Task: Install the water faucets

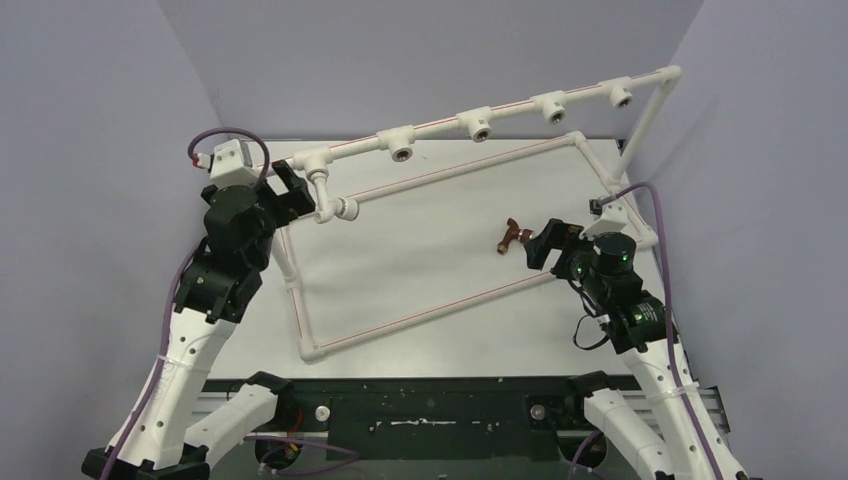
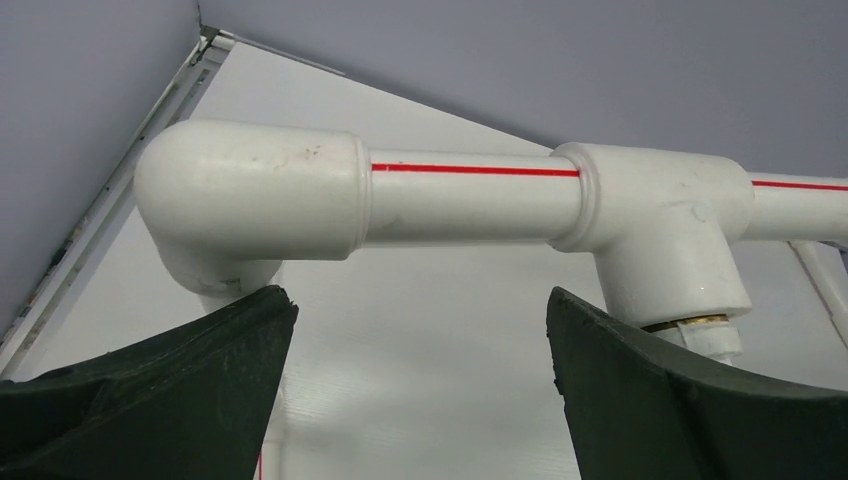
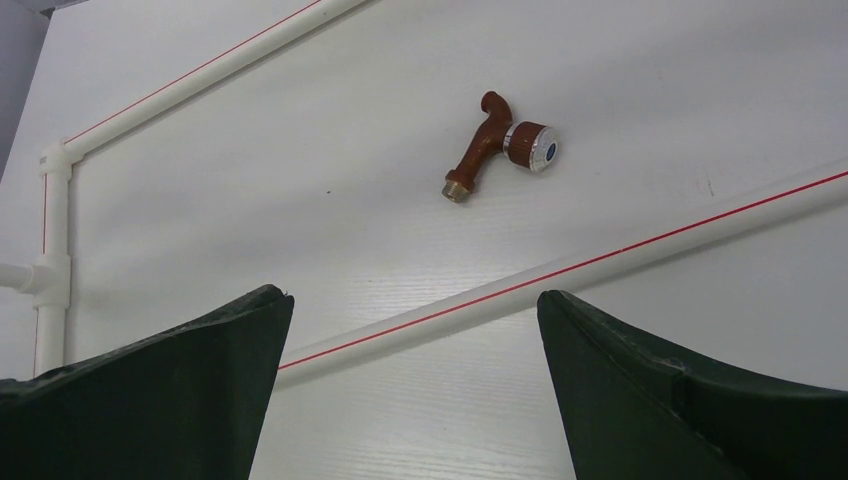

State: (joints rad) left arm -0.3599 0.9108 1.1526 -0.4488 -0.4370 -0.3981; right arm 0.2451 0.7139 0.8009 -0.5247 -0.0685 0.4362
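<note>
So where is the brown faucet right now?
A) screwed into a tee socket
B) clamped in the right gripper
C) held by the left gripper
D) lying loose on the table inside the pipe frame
D: the brown faucet lies flat on the table, apart from the open right gripper.

Two arms (image 1: 215,290); one reddish-brown faucet (image 1: 512,237), centre right; one white faucet (image 1: 322,190), upper left; one pipe frame (image 2: 470,195) carrying four open tee sockets (image 1: 478,125) along its upper rail.
</note>
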